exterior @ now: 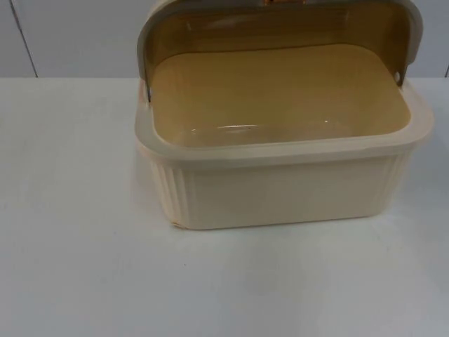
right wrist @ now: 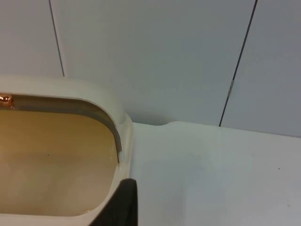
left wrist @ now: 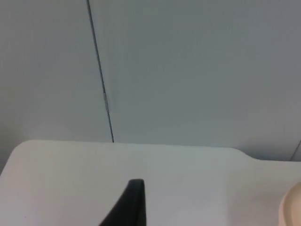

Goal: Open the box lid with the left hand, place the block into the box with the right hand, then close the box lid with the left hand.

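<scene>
Box: a cream plastic box [exterior: 280,186] with ribbed corners sits toward the far edge of the white tabletop [exterior: 84,267], close to the grey wall [exterior: 70,35].
Lid: the lid [exterior: 280,21] stands swung up at the back, its amber inside facing forward; in the right wrist view its rounded corner [right wrist: 101,101] shows with a small copper-coloured fitting [right wrist: 4,100].
Inside: the box's amber bottom looks bare; I can find no block in it, nor anywhere on the tabletop.
Left gripper: the left gripper [left wrist: 129,205] hangs over the tabletop beside the box, whose cream edge [left wrist: 291,207] peeks in just beside it; 1 black fingertip shows, so I cannot tell whether the fingers are apart or together.
Right gripper: the right gripper [right wrist: 120,202] sits by the box's right rim, next to the raised lid; again 1 fingertip, so I cannot tell whether its fingers are apart or together, but it carries nothing.
Stage: opening looks done, the lid is not yet closed; whether the block step remains cannot be settled.
Risk: the upright lid could drop shut if bumped; closing it with the block missing would leave the task undone; a push low on the light box could slide it.
Writing: no brand, label or lettering can be read.
</scene>
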